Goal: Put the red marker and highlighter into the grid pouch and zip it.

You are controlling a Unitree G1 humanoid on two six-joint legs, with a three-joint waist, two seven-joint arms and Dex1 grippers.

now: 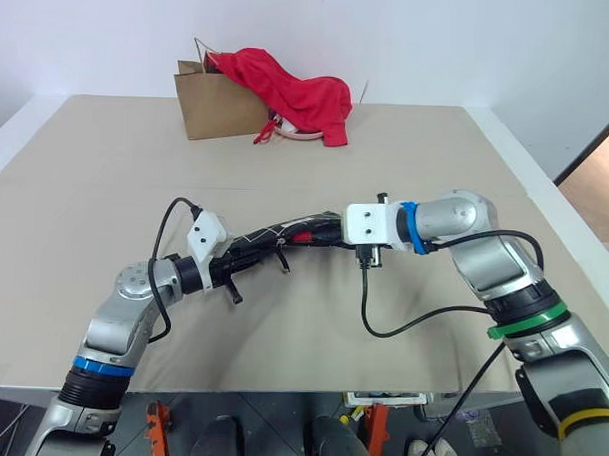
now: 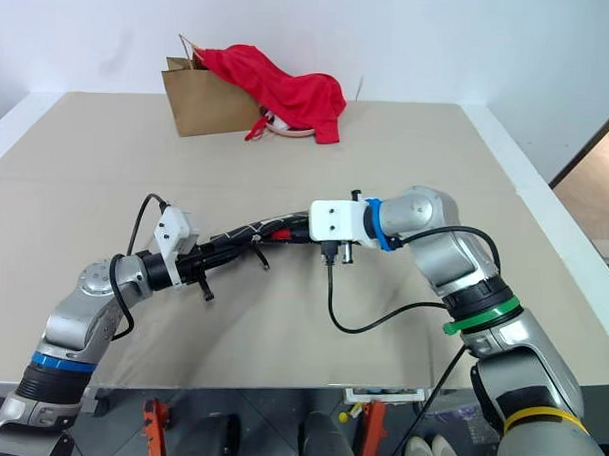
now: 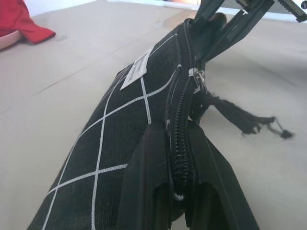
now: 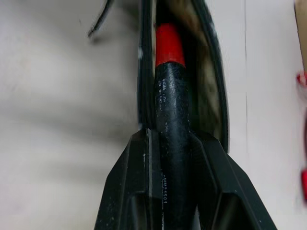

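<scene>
Red marker (image 4: 169, 96), red cap leading, noses into the open mouth of the grid pouch (image 3: 120, 139), held off the table (image 1: 106, 181) btwn both arms. Marker looks light, stiff, prob. slick: best gripped mid-barrel, as here. Pouch is soft, floppy fabric; hold near the zipper end. Right gripper (image 4: 169, 158) clamped on the barrel; left gripper (image 3: 177, 167) pinched tight on the pouch's zipper edge.

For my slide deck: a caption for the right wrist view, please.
Right gripper feeds the red marker, cap first, into the open grid pouch.
</scene>
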